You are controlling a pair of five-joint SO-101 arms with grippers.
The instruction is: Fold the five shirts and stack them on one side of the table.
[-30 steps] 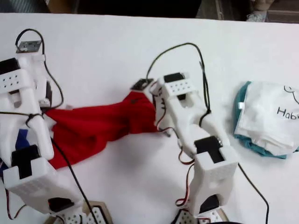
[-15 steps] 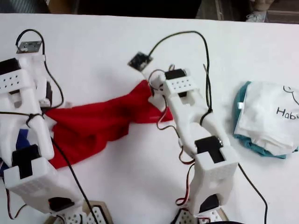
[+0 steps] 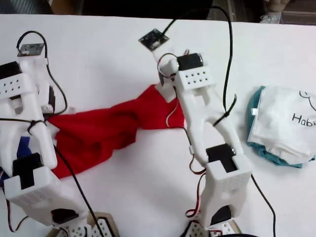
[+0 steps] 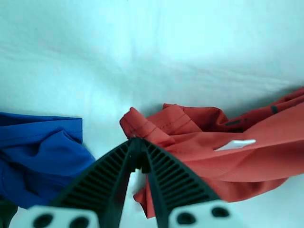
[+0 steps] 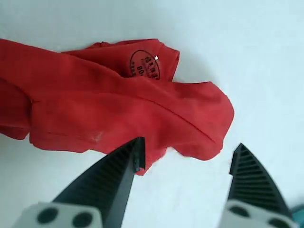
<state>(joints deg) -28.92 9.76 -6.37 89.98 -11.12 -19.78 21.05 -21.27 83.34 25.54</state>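
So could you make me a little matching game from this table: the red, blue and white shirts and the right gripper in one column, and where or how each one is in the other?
Column one:
1. red shirt
2. blue shirt
3. white shirt
4. right gripper

Column two:
A. folded, on top of a teal shirt
B. open, above one end of the red shirt
C. bunched up beside the left gripper
D. lying unfolded, stretched between the two grippers

Pairs: 1-D, 2-C, 3-A, 4-B.
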